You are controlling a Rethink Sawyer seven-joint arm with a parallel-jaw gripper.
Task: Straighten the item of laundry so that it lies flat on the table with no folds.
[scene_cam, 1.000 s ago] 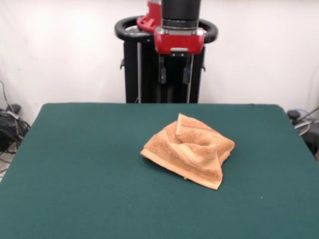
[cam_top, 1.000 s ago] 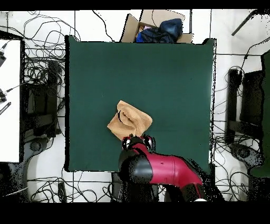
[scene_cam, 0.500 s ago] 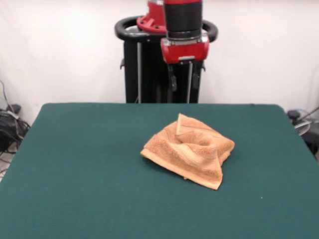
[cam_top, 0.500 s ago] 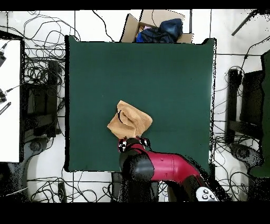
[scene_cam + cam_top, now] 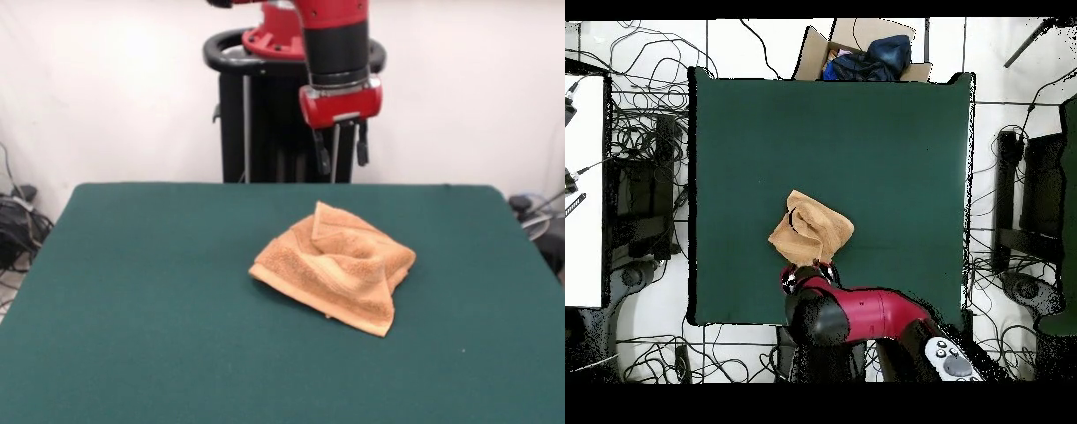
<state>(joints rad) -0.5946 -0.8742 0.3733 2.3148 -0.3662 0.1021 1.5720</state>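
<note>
**One towel, still bunched, as the arm drifts sideways**

Nothing on the towel (image 5: 335, 276) has changed: it lies folded over itself on the table (image 5: 141, 291), nearer the robot's edge than the opposite one. The gripper (image 5: 340, 148) has slid sideways and a little lower, hanging above that edge, fingers parted and empty, well clear of the cloth. I judge the straightening has not begun.

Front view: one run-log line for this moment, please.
towel: crumpled, folded | gripper: open, above, clear of towel | table: nothing else on it
</note>
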